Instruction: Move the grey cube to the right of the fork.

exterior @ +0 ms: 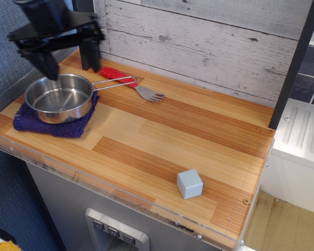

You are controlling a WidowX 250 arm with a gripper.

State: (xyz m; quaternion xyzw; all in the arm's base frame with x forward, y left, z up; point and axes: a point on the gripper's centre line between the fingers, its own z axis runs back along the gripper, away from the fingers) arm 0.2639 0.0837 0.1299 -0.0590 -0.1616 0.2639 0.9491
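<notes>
Nearest the front edge, toward the right corner of the wooden counter (146,130): the grey cube (189,184), resting flat on the planks, alone, nothing touching it. A clear plastic strip (120,193) runs along the counter's front lip just below it.

Mid-counter: bare wood between the cube and the items at the back left. No object lies on that stretch.

Left side: a steel pan (58,97) sits upright on a purple cloth (39,121), which shows around the pan's front and sides. The pan's wire handle (115,82) reaches right, toward the back.

Behind and right of the pan: the fork (131,83), lying flat, red ribbed handle to the back left, grey tines to the front right. The wire handle crosses over or just beside the red handle; contact cannot be told. The fork is well apart from the cube, diagonally across the counter.

Back: whitewashed plank wall (199,42); a dark post (86,47) at left rear, another dark post (295,63) at right.

Above the pan, upper left: the gripper (65,58), black, fingers spread wide apart and pointing down. One finger (46,64) hangs over the pan's back rim, the other in front of the left post. It is released, holding nothing, and touches nothing visible.
</notes>
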